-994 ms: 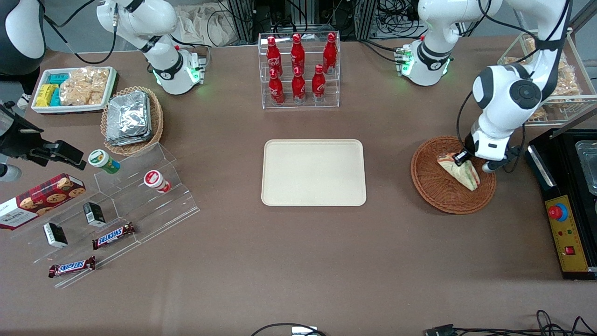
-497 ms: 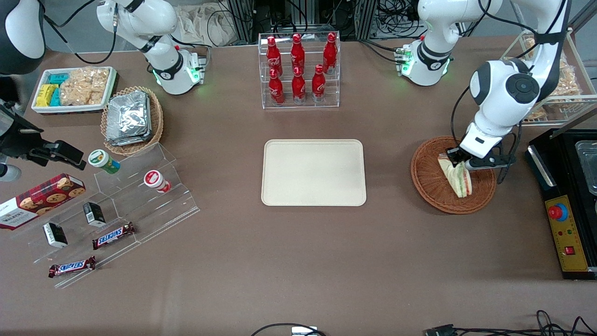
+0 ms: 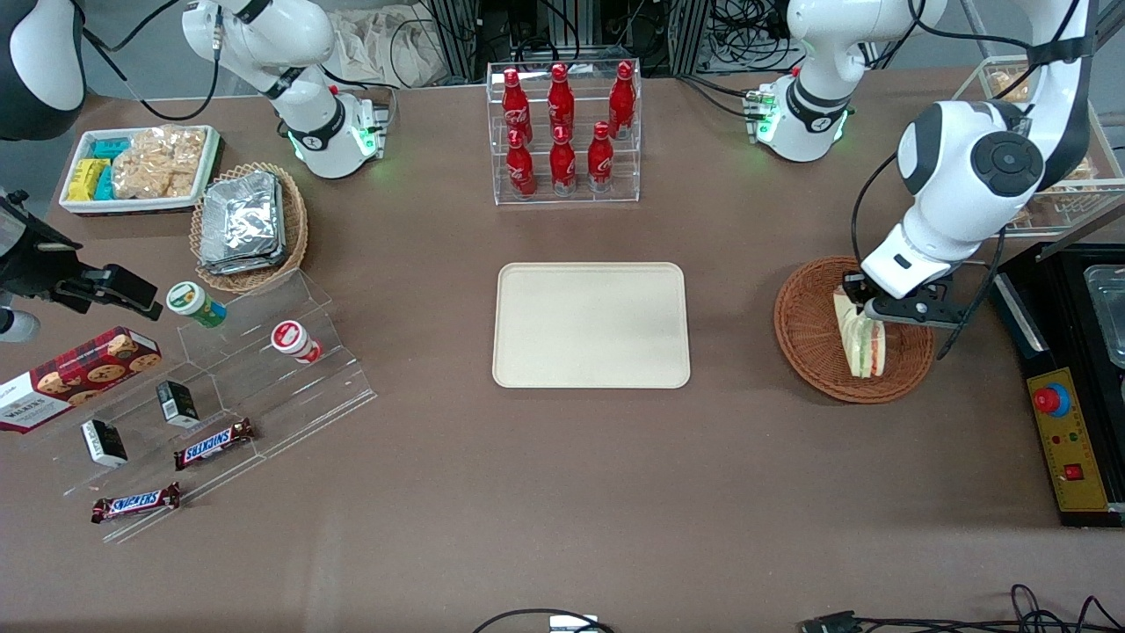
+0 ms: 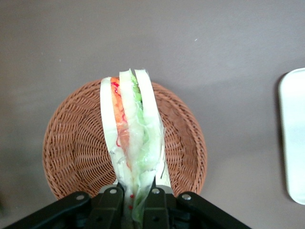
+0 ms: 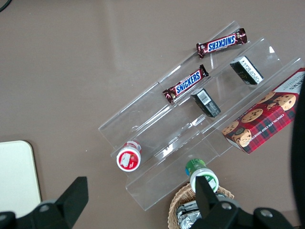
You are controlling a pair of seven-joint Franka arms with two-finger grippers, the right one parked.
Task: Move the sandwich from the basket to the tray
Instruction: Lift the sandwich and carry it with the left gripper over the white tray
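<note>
My left gripper [image 3: 860,302] [image 4: 133,200] is shut on the sandwich [image 3: 860,337] [image 4: 132,138], a clear-wrapped wedge of pale bread with orange and green filling. The wedge hangs from the fingers, lifted above the reddish-brown wicker basket [image 3: 813,338] [image 4: 71,148] at the working arm's end of the table. The cream tray [image 3: 591,323] [image 4: 293,138] lies flat at the table's middle, with nothing on it.
A clear rack of red bottles [image 3: 562,132] stands farther from the front camera than the tray. A black control box [image 3: 1068,413] sits beside the basket. Toward the parked arm's end are a tan basket of foil packets [image 3: 248,224], a clear stepped stand [image 3: 237,387] and snack bars.
The gripper has risen with the sandwich, which swung from lying slanted in the basket to hanging edge-up above it. The arm's elbow shifted sideways.
</note>
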